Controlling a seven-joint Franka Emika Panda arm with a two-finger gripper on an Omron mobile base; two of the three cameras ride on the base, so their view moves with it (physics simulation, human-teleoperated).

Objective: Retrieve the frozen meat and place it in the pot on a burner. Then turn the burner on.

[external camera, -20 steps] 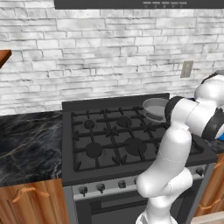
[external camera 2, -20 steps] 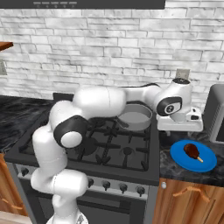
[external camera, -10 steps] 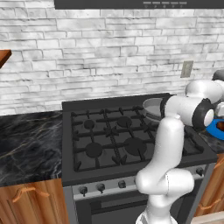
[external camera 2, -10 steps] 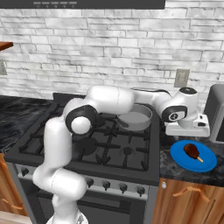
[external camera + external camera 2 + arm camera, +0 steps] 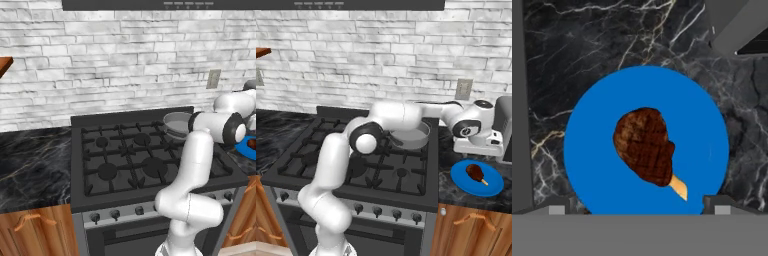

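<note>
Fingers (image 5: 640, 209) spread apart above one frozen meat (image 5: 645, 147) on one blue plate (image 5: 597, 130).

1. Whitewashed brick wall (image 5: 371, 45) with a grey outlet plate (image 5: 463, 89), behind the pincer.
2. Black gas stove (image 5: 130, 155) with grates and a row of front knobs (image 5: 387, 212), left of the pincer.
3. Dark veined marble counter (image 5: 637, 35) beneath the pincer.
4. Wooden cabinet fronts (image 5: 471, 230) below the counter.

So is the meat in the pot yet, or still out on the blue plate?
Still out. The frozen meat lies on the blue plate on the dark counter, right of the stove; the pot sits on a back burner, apart from it.
</note>
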